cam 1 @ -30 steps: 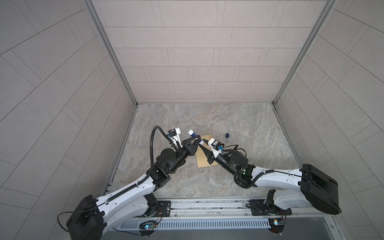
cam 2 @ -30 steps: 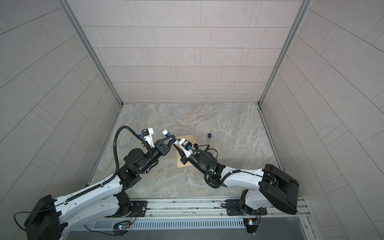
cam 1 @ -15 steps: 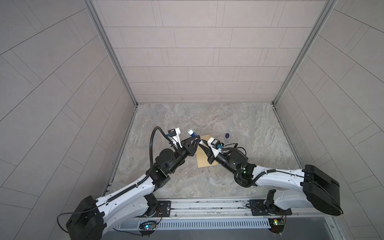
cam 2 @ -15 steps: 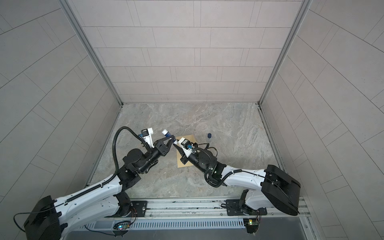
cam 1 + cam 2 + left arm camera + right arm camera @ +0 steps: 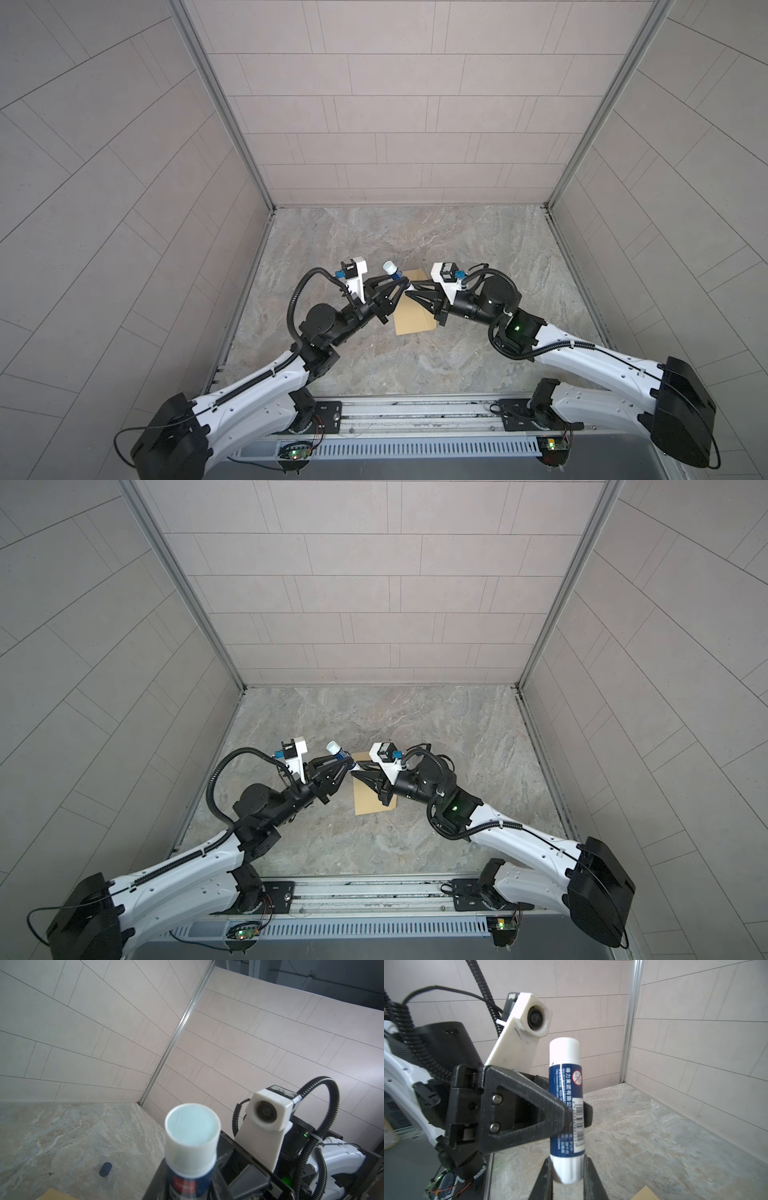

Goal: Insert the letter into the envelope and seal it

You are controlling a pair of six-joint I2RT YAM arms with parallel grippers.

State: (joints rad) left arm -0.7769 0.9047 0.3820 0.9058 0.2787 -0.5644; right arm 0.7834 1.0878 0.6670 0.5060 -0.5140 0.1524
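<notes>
Glue stick [image 5: 566, 1109] was smooth plastic, white ends, shiny blue label. Left gripper [image 5: 578, 1116] was black plastic, matt, fine ridges, with shiny metal screws [image 5: 497, 1098]. Camera mount [image 5: 519, 1043] was white plastic, bit rough. Hose [image 5: 320, 1079] was ribbed black plastic. Envelope [image 5: 413, 320] was matt tan paper. Table [image 5: 457, 232] looked like smooth stone. Corner post [image 5: 630, 1022] was shiny metal.
</notes>
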